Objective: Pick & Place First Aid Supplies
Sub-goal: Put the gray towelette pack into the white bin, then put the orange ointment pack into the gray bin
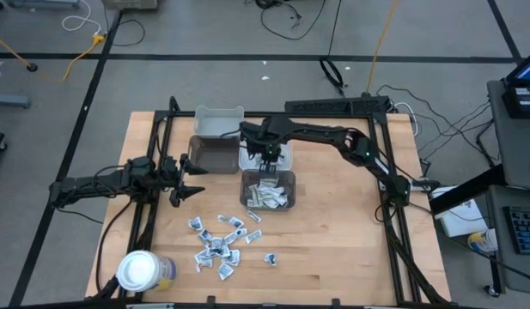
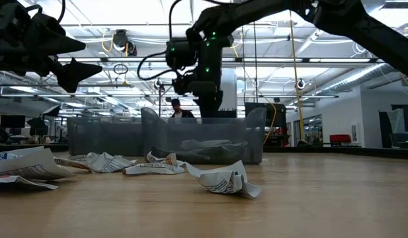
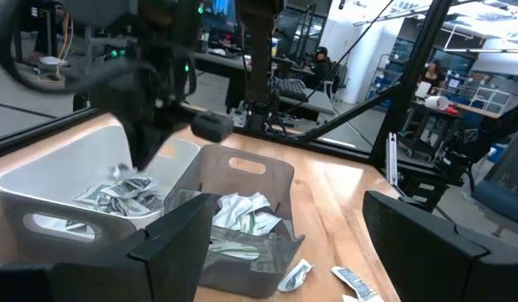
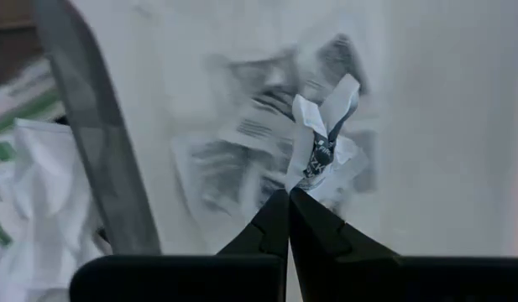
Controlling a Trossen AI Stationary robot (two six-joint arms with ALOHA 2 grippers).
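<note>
The first aid supplies are small white printed packets. Several lie loose on the wood [image 1: 220, 245], several fill the near grey bin [image 1: 267, 192], and several lie in the white bin [image 1: 265, 156]. My right gripper [image 1: 269, 158] hangs over that white bin, pointing down, shut on one crumpled packet [image 4: 322, 138]. In the left wrist view it shows above the white bin's packets [image 3: 116, 195]. My left gripper [image 1: 185, 178] waits open at the table's left, level and holding nothing. My right gripper pinches the crumpled packet by its lower edge [image 4: 302, 186] between the tips of its two fingers. The fingers come from above, pointing down. The packet sticks out past the fingertips, clear of the packets on the white bin's floor [image 4: 242, 143].
A second grey bin [image 1: 211, 155] and a second white bin [image 1: 219, 122] stand to the far left of the filled ones. A white-lidded round jar [image 1: 143, 272] sits at the near left corner. A black frame [image 1: 380, 154] edges the table.
</note>
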